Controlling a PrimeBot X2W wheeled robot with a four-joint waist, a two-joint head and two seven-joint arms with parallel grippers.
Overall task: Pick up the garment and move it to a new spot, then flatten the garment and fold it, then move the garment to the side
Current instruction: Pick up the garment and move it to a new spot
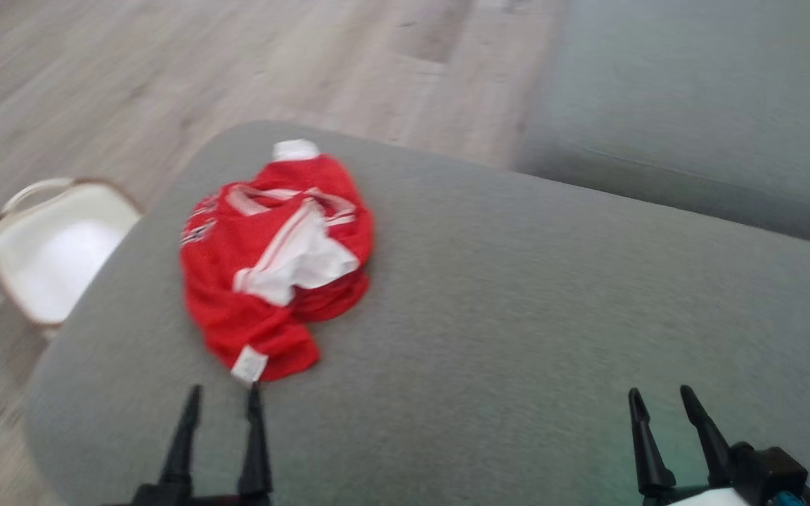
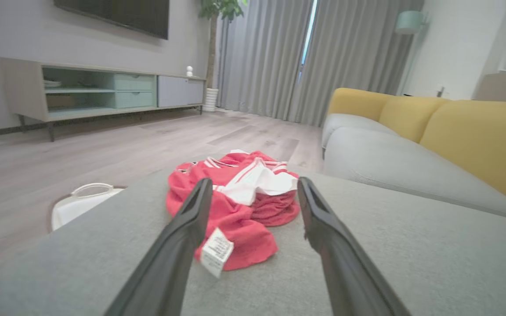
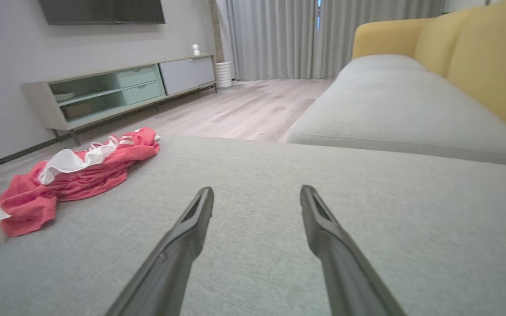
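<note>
A pale wooden floor (image 1: 131,70) is seen around the furniture. A long sofa (image 2: 411,166) with grey seats and yellow backs is set to the right. A low media cabinet (image 2: 99,92) is placed against the far wall, and grey curtains (image 2: 270,57) are hung past it. Nearest the robot, a broad grey cushion (image 1: 517,295) is spread under both arms. A white basket (image 1: 53,246) with a brown rim is stood on the floor beside the cushion's left edge and is partly hidden by it.

The garment (image 1: 264,267), red with white trim, is left crumpled in a heap on the left part of the cushion, near its rounded far corner. It is gripped by nothing.

The left gripper (image 1: 226,393) is held with its fingers spread wide and nothing between them. Its tips are placed just short of the garment's near edge; contact cannot be made out. The right gripper (image 1: 660,395) is likewise spread wide and empty, over bare cushion, well apart from the garment.

A small white label (image 1: 249,365) is seen at the garment's near end, just beside the left gripper's inner fingertip.
</note>
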